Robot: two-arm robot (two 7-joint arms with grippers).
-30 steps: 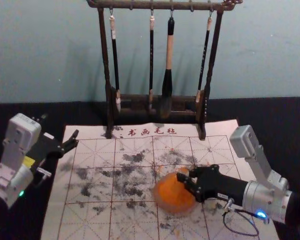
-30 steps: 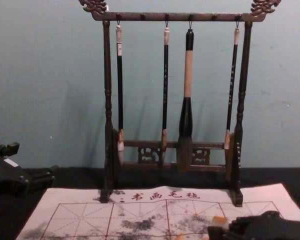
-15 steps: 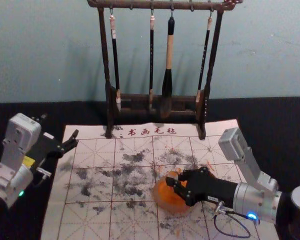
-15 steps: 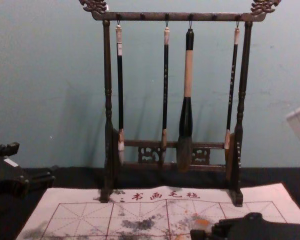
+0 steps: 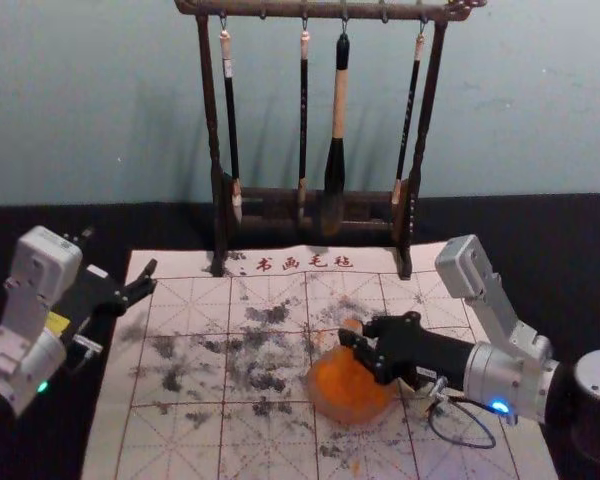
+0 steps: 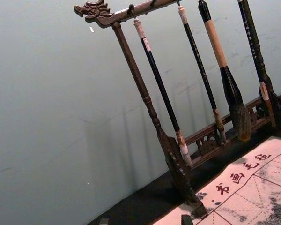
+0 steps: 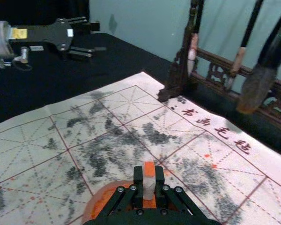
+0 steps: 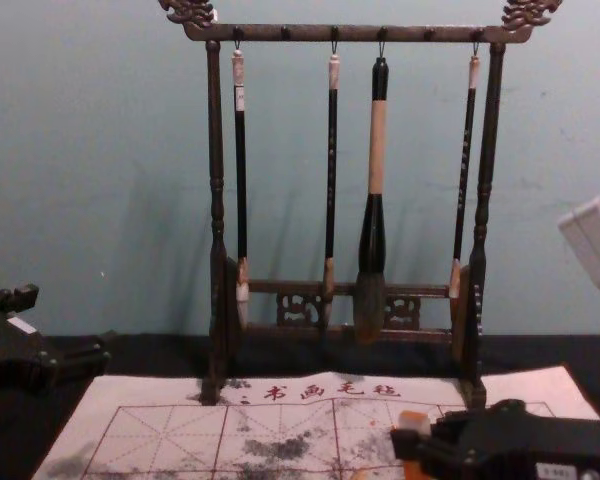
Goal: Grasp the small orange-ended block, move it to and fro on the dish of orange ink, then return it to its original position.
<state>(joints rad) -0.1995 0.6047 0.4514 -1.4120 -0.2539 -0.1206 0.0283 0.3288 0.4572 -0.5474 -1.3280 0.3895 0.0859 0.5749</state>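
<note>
Grips the small orange-ended block [image 7: 149, 182] in the right end effector [image 5: 356, 337], right of centre over the pale mat [image 5: 180, 310]. Rests at the very tips of the grasp, squeezed between the two dark fingers, with an orange end standing clear above them. Hangs over the far part of the dish of orange ink [image 5: 348, 388], reached from the right. Cannot tell about contact between the block's lower end and the ink. Looks slim, boxy and straight-edged in the block, white along the body below a flat orange tip. Seems round and bowl-like in the dish, with a translucent, pinkish rim around the orange. Points the block's orange tip upward, with the long axis roughly upright. In the chest view, shows more orange beneath the fingertips, from block or ink; cannot tell which. Spreads soft-looking in the mat, printed with red grid lines and blotched with grey-black smudges, plus a few orange specks. Rises at the far side in the dark, carved rack [image 5: 320, 9], hung with four brushes [image 5: 336, 160] of varied thickness. Parks the left end effector [image 5: 120, 252] at the left, by the mat's far left corner, fingers spread and holding nothing, over the black-covered bench [image 5: 570, 240].
</note>
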